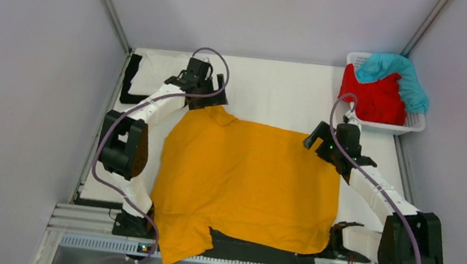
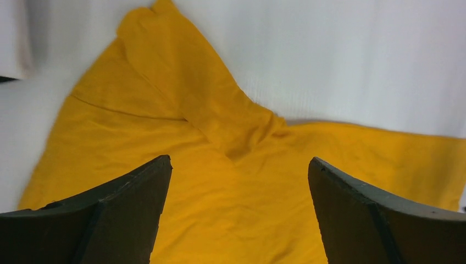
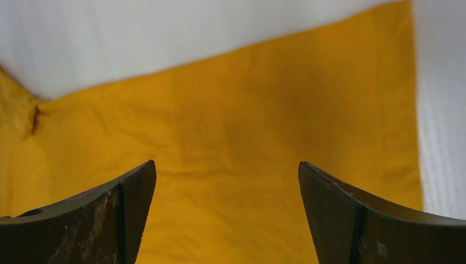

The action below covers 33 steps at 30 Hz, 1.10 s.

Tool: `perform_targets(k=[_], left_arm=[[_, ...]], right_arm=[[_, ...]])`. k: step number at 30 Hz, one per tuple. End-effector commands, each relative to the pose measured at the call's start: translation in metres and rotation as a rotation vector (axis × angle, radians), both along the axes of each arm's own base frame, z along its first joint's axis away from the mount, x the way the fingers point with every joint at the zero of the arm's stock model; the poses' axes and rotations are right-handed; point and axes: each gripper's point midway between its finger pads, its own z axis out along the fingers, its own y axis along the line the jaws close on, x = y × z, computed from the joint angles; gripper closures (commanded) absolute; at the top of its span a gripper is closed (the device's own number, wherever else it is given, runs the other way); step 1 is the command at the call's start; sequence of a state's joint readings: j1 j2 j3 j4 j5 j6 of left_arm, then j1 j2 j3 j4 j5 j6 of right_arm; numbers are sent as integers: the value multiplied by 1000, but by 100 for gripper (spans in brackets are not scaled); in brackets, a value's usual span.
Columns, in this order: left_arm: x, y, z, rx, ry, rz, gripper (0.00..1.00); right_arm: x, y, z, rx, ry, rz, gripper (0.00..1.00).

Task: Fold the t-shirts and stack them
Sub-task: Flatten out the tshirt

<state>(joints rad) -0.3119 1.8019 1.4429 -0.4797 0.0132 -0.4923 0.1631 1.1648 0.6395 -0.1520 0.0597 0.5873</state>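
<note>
A mustard-orange t-shirt [image 1: 248, 187] lies spread flat across the middle of the table, its near corner hanging over the front edge. My left gripper [image 1: 206, 100] hovers over its far left corner, jaws open, nothing between them [image 2: 239, 159]; below it the shirt [image 2: 165, 126] shows a sleeve folded inward. My right gripper [image 1: 320, 139] is above the far right corner, also open and empty [image 3: 227, 163], with flat orange cloth [image 3: 247, 110] beneath. A red t-shirt [image 1: 374, 98] and a teal one [image 1: 397, 71] are heaped in the basket.
The white slotted basket [image 1: 417, 126] stands at the back right corner. A strip of black cloth [image 1: 129, 80] lies along the table's far left edge with white cloth beside it. Grey walls close in both sides and the back.
</note>
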Motion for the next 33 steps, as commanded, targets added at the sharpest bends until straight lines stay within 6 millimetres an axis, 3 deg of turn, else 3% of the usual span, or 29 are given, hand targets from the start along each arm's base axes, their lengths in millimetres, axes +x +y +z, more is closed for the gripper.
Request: perform_targets(k=[1, 5, 11, 19, 25, 33], left_arm=[[-11, -29, -20, -185, 40, -16, 1], [-9, -34, -42, -204, 79, -4, 1], [4, -46, -58, -246, 103, -14, 1], [17, -54, -75, -261, 128, -11, 1], [34, -65, -57, -317, 78, -21, 1], [83, -85, -22, -387, -30, -35, 1]], right_arm=[[-16, 53, -16, 135, -2, 213, 1], [-19, 62, -41, 128, 60, 240, 1], [-27, 52, -76, 87, 160, 201, 1], [-30, 46, -93, 49, 213, 183, 1], [-32, 42, -100, 27, 237, 177, 1], [-31, 38, -104, -1, 252, 170, 1]])
